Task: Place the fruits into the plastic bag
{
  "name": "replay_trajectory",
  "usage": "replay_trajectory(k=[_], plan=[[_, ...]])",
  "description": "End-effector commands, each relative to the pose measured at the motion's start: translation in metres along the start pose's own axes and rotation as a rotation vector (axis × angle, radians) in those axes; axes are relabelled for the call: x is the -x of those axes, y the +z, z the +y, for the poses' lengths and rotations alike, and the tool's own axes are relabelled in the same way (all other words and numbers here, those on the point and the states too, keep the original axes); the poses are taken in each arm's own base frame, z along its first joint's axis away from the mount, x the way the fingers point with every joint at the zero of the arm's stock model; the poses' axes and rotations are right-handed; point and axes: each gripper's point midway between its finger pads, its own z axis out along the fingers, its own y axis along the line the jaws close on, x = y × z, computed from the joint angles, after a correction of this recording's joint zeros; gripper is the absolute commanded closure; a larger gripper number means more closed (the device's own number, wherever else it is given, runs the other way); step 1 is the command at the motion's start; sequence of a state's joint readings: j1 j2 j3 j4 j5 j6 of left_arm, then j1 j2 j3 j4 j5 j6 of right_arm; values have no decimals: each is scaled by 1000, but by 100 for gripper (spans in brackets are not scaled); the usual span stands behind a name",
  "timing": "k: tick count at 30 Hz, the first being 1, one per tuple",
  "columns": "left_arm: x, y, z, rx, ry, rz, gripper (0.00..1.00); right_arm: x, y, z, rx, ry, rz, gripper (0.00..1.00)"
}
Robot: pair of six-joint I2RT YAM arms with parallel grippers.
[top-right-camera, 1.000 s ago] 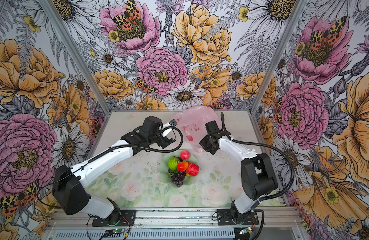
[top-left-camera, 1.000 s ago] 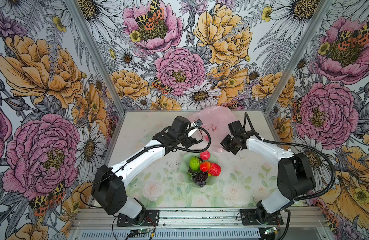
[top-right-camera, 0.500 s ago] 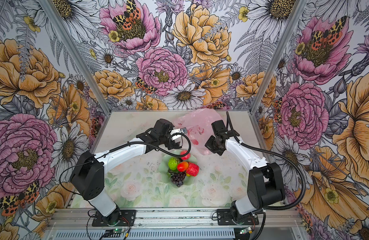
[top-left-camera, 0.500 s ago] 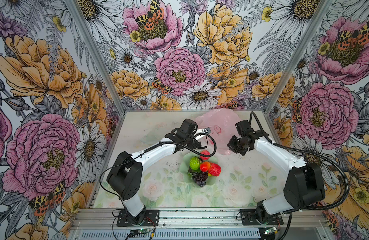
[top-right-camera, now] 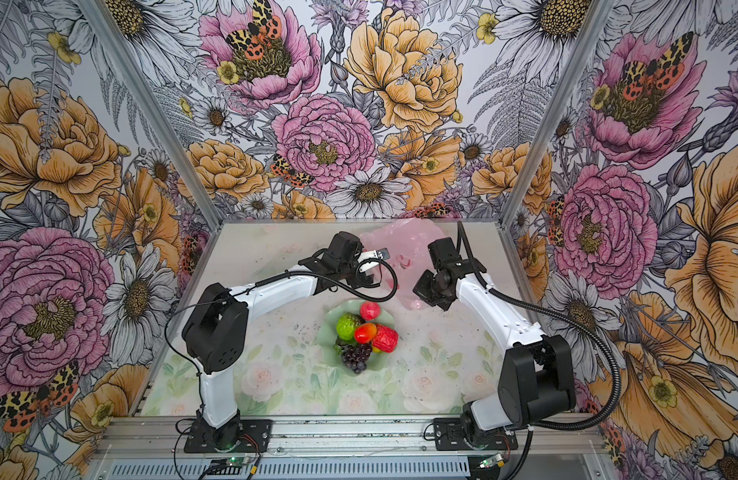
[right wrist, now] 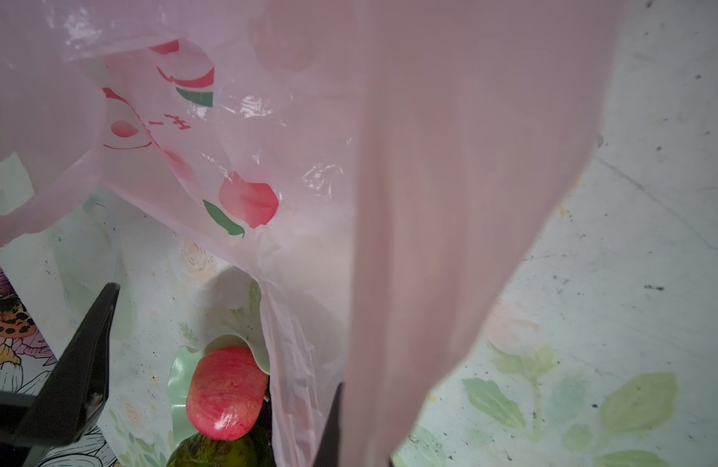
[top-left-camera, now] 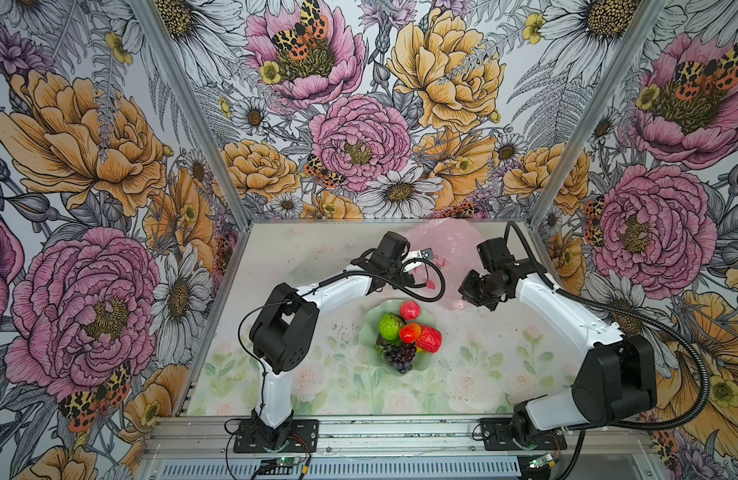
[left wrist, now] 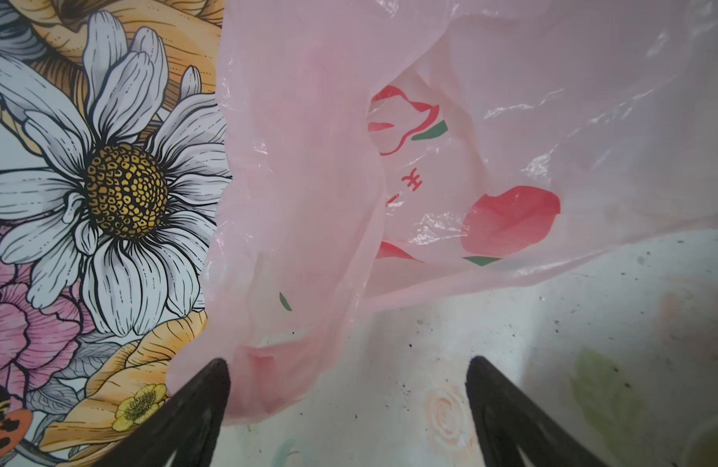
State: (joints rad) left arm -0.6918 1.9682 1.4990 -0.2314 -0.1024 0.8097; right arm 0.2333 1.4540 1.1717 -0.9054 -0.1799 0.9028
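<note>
The fruits lie heaped on a pale green scalloped dish [top-left-camera: 369, 332] in both top views: a pink-red ball [top-left-camera: 410, 309], a bumpy green one [top-left-camera: 391, 325], an orange-red one [top-left-camera: 410, 332], a glossy red one [top-left-camera: 429, 338] and a dark grape bunch [top-left-camera: 400, 355]. Behind the dish, the pale pink plastic bag [top-left-camera: 450, 245] is held up off the table. My right gripper [top-left-camera: 462, 291] is shut on the bag's near edge, and the film [right wrist: 430, 161] drapes over its fingers. My left gripper [left wrist: 349, 364] stands open at the bag's left side, with a hanging fold [left wrist: 268, 376] beside one finger.
The flowered back wall [top-left-camera: 359, 145] rises right behind the bag. Aluminium corner posts [top-left-camera: 566, 124] bound the table on both sides. The pink-red ball [right wrist: 228, 392] and the dish rim [right wrist: 179, 380] show under the bag in the right wrist view.
My left gripper has moved right, up to the bag's left edge. The right gripper has shifted slightly right, still shut on the bag.
</note>
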Motion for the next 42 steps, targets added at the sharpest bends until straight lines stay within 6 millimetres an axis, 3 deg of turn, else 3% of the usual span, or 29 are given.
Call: replay_trajectory(k=[1, 5, 11, 12, 19, 24, 25, 27, 31, 34, 35, 37, 39, 42], plan=[[12, 6, 10, 43, -7, -17, 14, 1, -14, 2, 27, -15, -18, 100], [11, 14, 7, 41, -7, -5, 33, 2, -16, -1, 27, -10, -17, 100], [10, 16, 8, 44, -11, 9, 97, 4, -19, -5, 31, -5, -14, 100], [9, 15, 10, 51, -20, 14, 100, 4, -19, -6, 31, -2, -14, 100], [11, -23, 48, 98, -207, -12, 100, 13, -23, -7, 32, 13, -37, 100], [6, -67, 93, 102, -522, -63, 100, 25, -36, -1, 42, -10, -94, 100], [11, -89, 107, 106, -584, -99, 100, 27, -39, 2, 50, -18, -102, 100], [8, -111, 119, 64, -724, -139, 100, 32, -47, 14, 82, -47, -116, 100], [-7, -145, 125, -4, -950, -193, 100, 41, -61, 34, 120, -126, -149, 100], [-7, -165, 105, -63, -919, -220, 100, 43, -71, 51, 144, -219, -174, 100], [-2, -171, 93, -95, -845, -235, 87, 43, -74, 57, 162, -243, -175, 100], [5, -177, 74, -85, -681, -235, 30, 41, -80, 66, 194, -272, -168, 100], [8, -179, 57, -48, -468, -229, 17, 40, -100, 82, 233, -319, -189, 100], [6, -179, 70, 38, -411, -252, 9, 42, -138, 105, 271, -408, -248, 100]])
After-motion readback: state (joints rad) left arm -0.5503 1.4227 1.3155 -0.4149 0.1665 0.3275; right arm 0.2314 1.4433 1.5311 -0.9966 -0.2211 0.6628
